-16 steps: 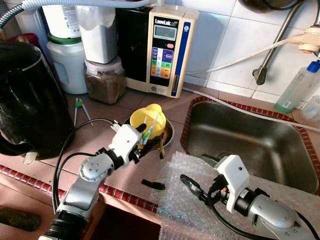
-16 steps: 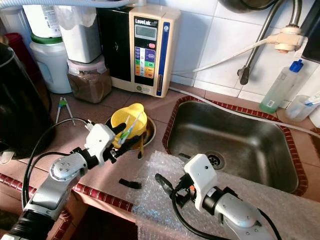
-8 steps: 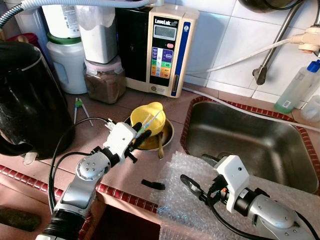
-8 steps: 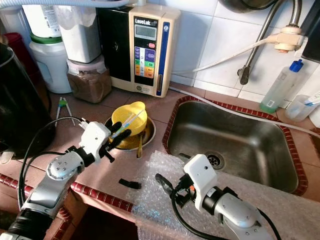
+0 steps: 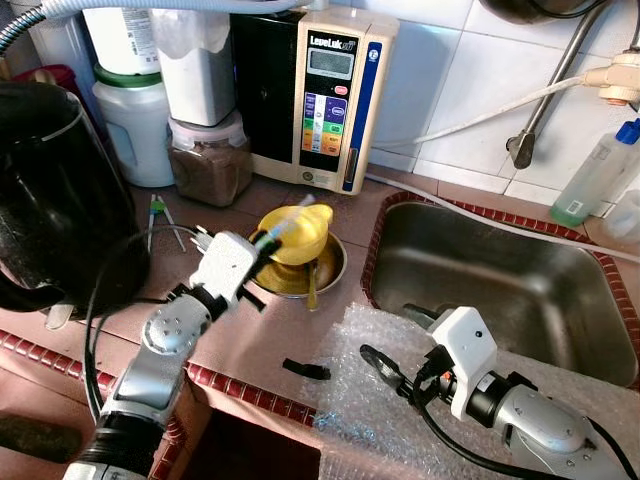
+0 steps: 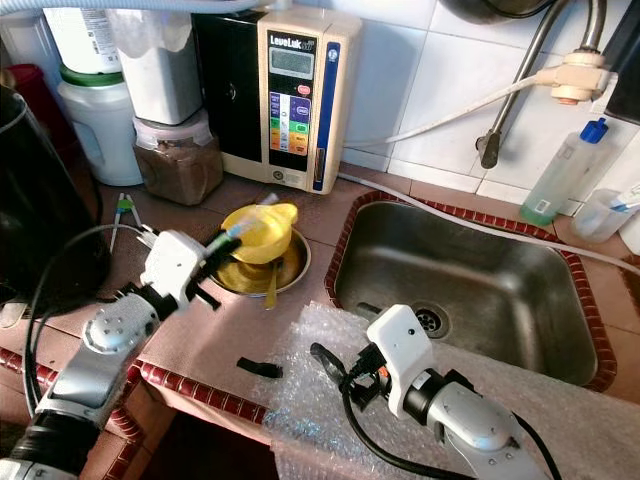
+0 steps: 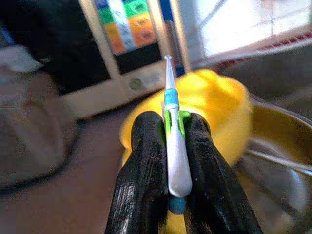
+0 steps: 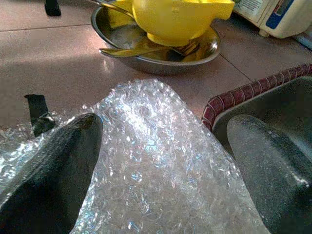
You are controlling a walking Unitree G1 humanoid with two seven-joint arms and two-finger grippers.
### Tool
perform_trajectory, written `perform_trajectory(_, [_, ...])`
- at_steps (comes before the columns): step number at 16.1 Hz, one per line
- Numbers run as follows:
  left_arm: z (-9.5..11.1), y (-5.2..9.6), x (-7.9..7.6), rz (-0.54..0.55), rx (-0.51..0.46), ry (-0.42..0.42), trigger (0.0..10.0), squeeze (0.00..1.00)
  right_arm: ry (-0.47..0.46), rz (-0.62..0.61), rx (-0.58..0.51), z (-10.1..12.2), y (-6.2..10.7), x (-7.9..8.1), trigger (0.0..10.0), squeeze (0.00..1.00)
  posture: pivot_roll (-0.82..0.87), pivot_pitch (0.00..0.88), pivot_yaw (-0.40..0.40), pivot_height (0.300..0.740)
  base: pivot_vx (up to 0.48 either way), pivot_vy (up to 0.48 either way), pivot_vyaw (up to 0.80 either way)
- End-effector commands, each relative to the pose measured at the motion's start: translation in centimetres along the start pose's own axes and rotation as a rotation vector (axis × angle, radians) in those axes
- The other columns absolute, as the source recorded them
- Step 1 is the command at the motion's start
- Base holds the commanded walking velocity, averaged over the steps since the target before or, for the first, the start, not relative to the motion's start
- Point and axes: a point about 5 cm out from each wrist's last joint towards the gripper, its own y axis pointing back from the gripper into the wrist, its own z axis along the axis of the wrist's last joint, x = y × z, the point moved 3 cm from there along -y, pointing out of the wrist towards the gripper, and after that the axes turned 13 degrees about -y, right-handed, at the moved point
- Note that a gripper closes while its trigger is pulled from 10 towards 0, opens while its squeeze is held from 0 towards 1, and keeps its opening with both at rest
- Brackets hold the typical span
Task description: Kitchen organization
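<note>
Pair of training chopsticks: white handle, green and blue bits, thin tip. Pinched tight between two black fingers [image 7: 146, 165] of left gripper [image 5: 262, 243]. Points forward, tip over yellow cup.

Yellow cup [image 5: 295, 232]: plastic, has spout, sits in metal bowl.

Metal bowl [image 5: 334, 270]: round, shiny, on pink counter just beside sink. Spoon [image 5: 311, 287] lies inside, next to cup.
</note>
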Motion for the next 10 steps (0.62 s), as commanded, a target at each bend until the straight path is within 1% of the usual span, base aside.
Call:
perform_trajectory(1, [0.3,-0.3,0.9,0.049,-0.013,-0.005,0.0,0.00,0.011,-0.029,-0.011,0.2,0.2,-0.6,10.0,0.00,0.08,0.000,-0.075,0.740,0.000,0.000,0.00])
perform_trajectory(3, [0.6,-0.2,2.1,0.120,-0.031,-0.023,0.0,0.00,0.014,-0.034,-0.015,0.2,0.1,-0.7,10.0,0.00,0.08,0.000,-0.075,0.740,0.000,0.000,0.00])
perform_trajectory(5, [0.8,-0.1,2.6,0.154,-0.043,-0.028,0.0,0.00,0.015,-0.032,-0.017,0.3,0.0,-0.7,10.0,0.00,0.08,0.000,-0.075,0.740,0.000,0.000,0.00])
perform_trajectory(6, [1.3,0.0,3.2,0.197,-0.079,-0.007,0.0,0.00,0.015,-0.032,-0.019,0.2,-0.1,-0.6,10.0,0.00,0.08,0.000,-0.076,0.740,0.000,0.000,0.00])
perform_trajectory(7, [1.6,-0.1,3.3,0.208,-0.102,0.019,0.0,0.00,0.015,-0.032,-0.019,0.2,-0.1,-0.6,10.0,0.00,0.08,0.000,-0.076,0.740,0.000,0.000,0.00])
perform_trajectory(8, [2.2,-0.1,3.5,0.224,-0.132,0.063,0.0,0.00,0.016,-0.034,-0.018,0.1,-0.1,-0.7,10.0,0.00,0.08,0.000,-0.078,0.740,0.000,0.000,0.00])
perform_trajectory(9, [2.6,-0.3,3.3,0.210,-0.155,0.123,0.0,0.00,0.019,-0.039,-0.021,0.1,-0.1,-0.7,10.0,0.00,0.08,0.000,-0.078,0.740,0.000,0.000,0.00])
perform_trajectory(10, [3.5,-0.7,2.3,0.144,-0.209,0.252,0.0,0.00,0.030,-0.056,-0.038,0.4,-0.2,-1.0,10.0,0.00,0.08,0.000,-0.078,0.740,0.000,0.000,0.00])
